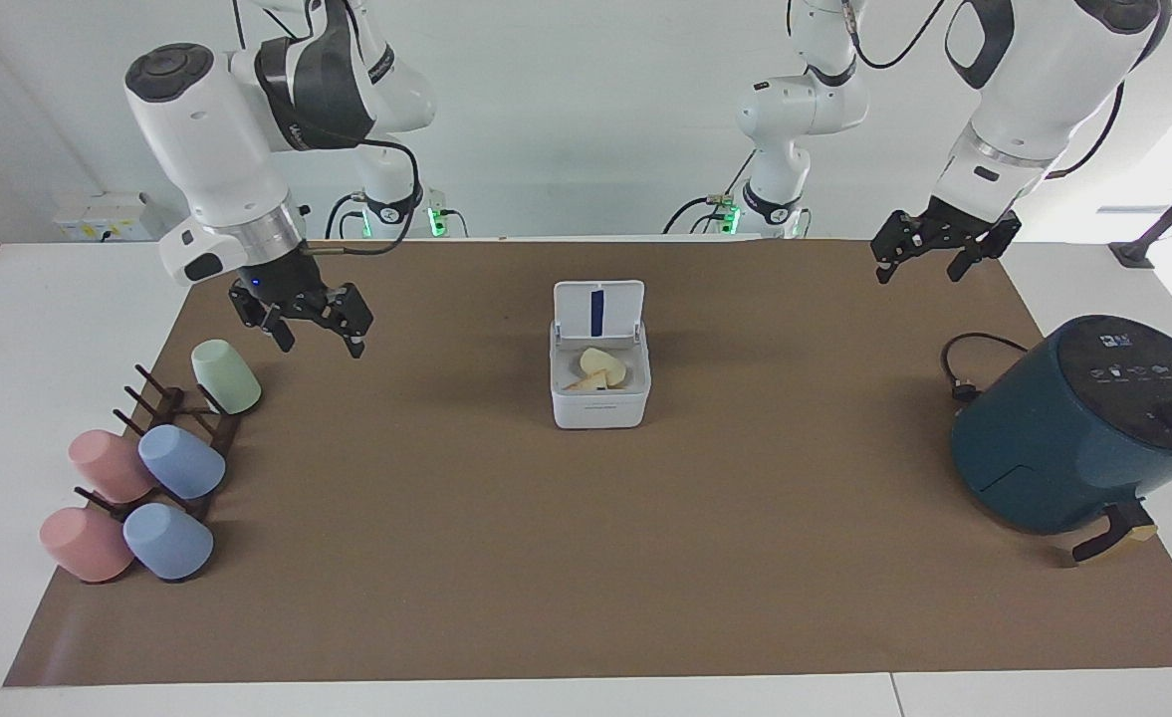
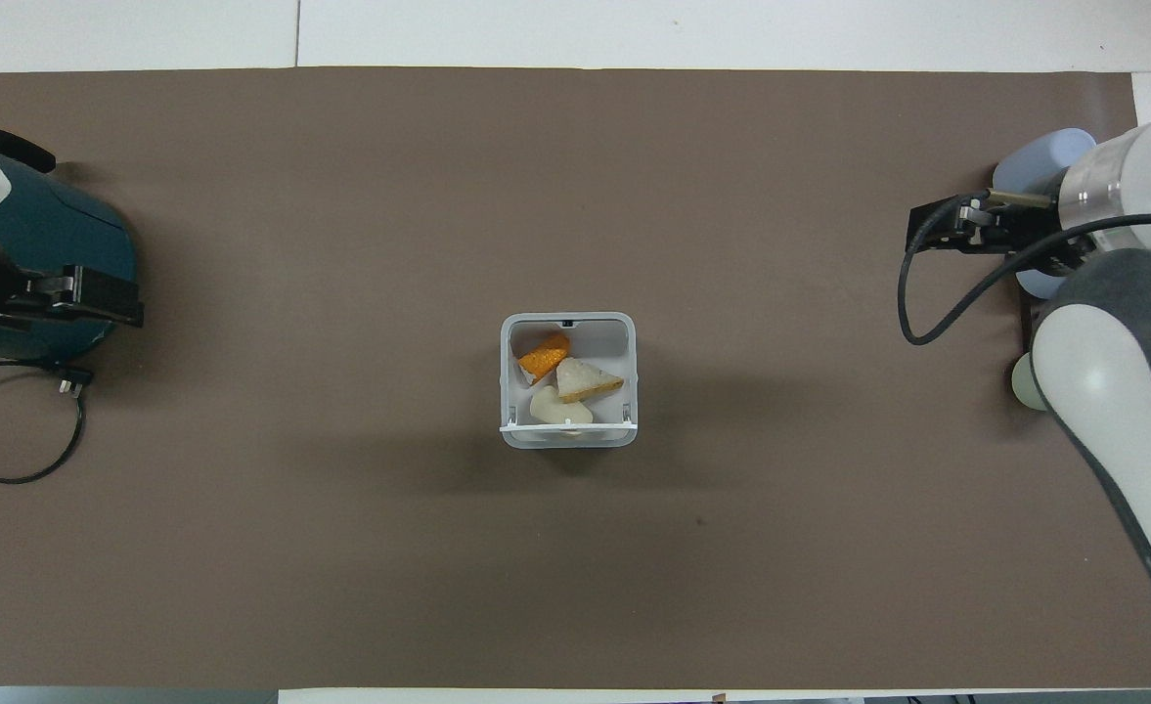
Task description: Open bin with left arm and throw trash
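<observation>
White bin [image 1: 600, 383] at mat centre, lid [image 1: 597, 310] standing upright on side nearer robots. From my seat I count three trash pieces inside: pale lump [image 2: 557, 405], cream wedge [image 2: 585, 379], orange chunk [image 2: 543, 356]. Right gripper [image 1: 314, 324] in air over mat near green cup [image 1: 225, 375], jaws apart, empty. Left gripper [image 1: 932, 254] over mat edge at fryer [image 1: 1083, 423] end, jaws apart, empty (waiting). I judge task done; no trash visible outside bin.

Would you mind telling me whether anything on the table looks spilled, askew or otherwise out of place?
Nothing stands out. The bin sits upright with its lid raised, the trash all inside it. Both the left gripper and the right gripper hang open, holding nothing.
</observation>
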